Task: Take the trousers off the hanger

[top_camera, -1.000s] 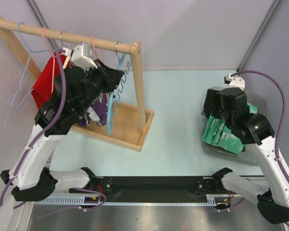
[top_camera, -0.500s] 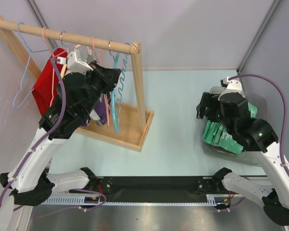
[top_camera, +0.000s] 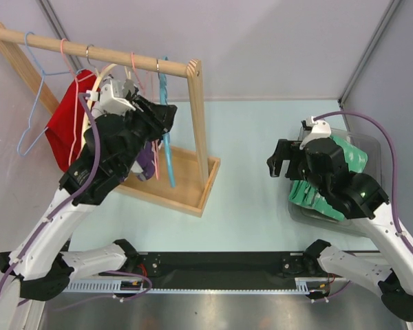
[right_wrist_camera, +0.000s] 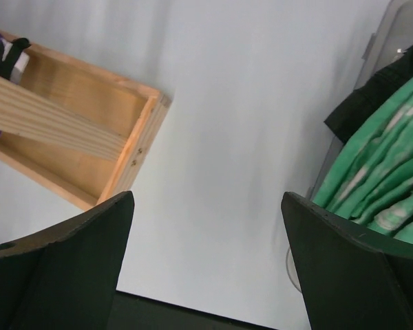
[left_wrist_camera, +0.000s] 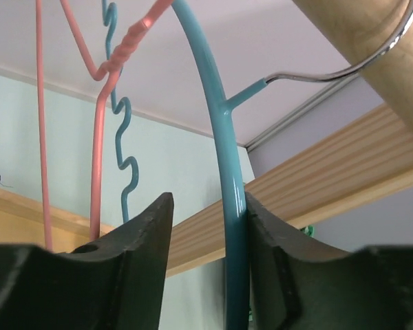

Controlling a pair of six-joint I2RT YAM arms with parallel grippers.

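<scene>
A teal hanger hangs empty from the wooden rod of the rack. My left gripper is open around the hanger's upper arm. In the left wrist view the teal hanger runs between the jaws of my left gripper and touches the right finger, with a gap to the left one. Green trousers lie folded in a clear tray at the right. My right gripper is open and empty, left of the tray above the table; it also shows in the right wrist view, beside the green trousers.
A red garment and a purple garment hang on the rack behind my left arm. A pink hanger and a pale blue wire hanger hang on the rod. The rack's wooden base lies between the arms.
My right gripper has moved left, away from the tray, leaving the green trousers in it. The teal hanger has swung from tilted to hanging straight, with my left gripper shifted slightly down.
</scene>
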